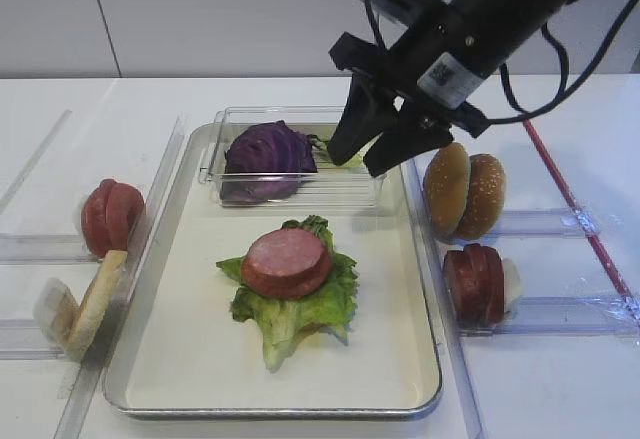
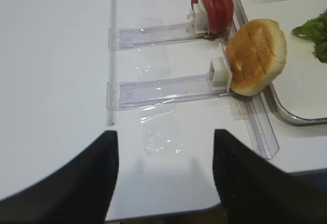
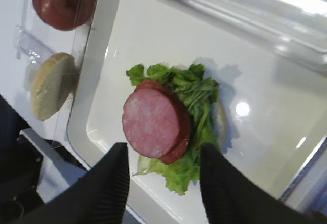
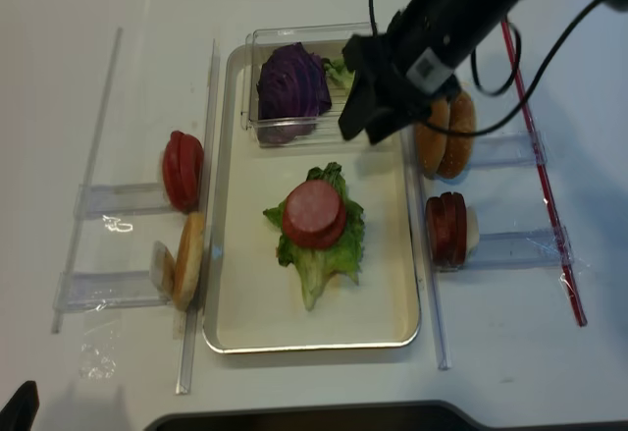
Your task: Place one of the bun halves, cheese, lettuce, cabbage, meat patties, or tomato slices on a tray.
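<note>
The silver tray holds a ruffled lettuce leaf with two overlapping meat patties on top. Purple cabbage sits in a clear box at the tray's far end. My right gripper hangs open and empty above the tray by the box's right end; in the right wrist view, the patties and lettuce lie beyond its fingers. My left gripper is open over bare table, left of a bun half and tomato slices.
Clear plastic racks flank the tray. The left ones hold tomato slices and a bun half; the right ones hold bun halves and more meat patties. A red line runs along the table on the right.
</note>
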You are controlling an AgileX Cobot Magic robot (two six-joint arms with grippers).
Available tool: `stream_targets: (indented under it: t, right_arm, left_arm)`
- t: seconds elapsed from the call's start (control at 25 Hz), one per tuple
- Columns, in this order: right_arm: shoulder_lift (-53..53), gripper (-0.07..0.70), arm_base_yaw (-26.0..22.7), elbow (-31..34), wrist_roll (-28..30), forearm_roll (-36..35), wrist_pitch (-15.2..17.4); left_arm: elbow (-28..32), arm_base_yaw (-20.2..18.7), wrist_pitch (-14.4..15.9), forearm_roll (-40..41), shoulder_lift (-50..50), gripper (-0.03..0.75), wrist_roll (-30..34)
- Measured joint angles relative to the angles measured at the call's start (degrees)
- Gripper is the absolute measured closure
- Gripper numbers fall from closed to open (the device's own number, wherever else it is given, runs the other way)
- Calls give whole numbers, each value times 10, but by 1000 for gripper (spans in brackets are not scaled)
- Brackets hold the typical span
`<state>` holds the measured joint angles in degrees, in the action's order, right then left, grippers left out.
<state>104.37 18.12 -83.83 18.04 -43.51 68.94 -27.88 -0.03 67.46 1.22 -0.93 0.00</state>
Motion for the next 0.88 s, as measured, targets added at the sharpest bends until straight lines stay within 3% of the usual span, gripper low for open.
stream_targets:
  t: [0.32, 0.88]
  right_arm:
    - [-11, 258, 0, -92, -84, 121, 11]
    - [-74, 258, 0, -100, -124, 398, 21]
  left_arm:
    - [0, 0, 0, 0, 0, 299, 0]
    - [0, 0, 0, 0, 0, 299, 0]
